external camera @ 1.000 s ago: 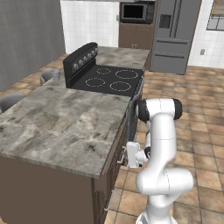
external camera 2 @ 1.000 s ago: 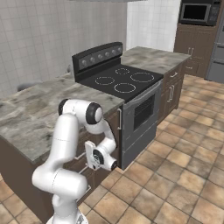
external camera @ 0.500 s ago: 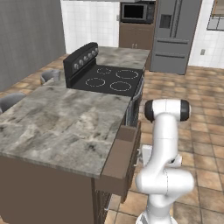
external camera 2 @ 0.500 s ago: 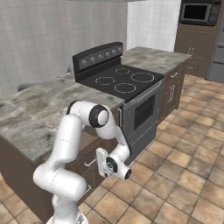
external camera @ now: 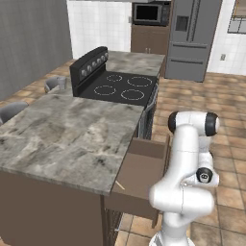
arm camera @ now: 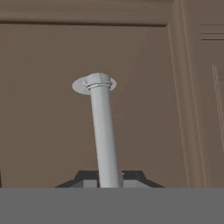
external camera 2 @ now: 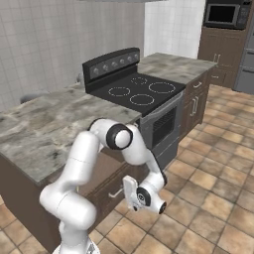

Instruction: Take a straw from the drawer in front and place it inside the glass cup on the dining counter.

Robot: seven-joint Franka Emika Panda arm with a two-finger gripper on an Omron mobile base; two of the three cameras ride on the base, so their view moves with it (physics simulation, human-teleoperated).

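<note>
Wide brown wooden drawer (external camera: 139, 175): open | thin yellowish-tan straw (external camera: 119, 185): inside, near-left corner | gripper (arm camera: 107, 177): pinching silver drawer handle (arm camera: 103, 131)

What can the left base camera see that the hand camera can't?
Left base view: the inside of the open drawer with the straw lying in it, plus the dining counter, the black stovetop and the fridge.

Hand view: a close look at the silver handle, with the fingers shut on it, against the dark front panel.

Both: the same drawer, seen from above in one and from the front in the other.
</note>
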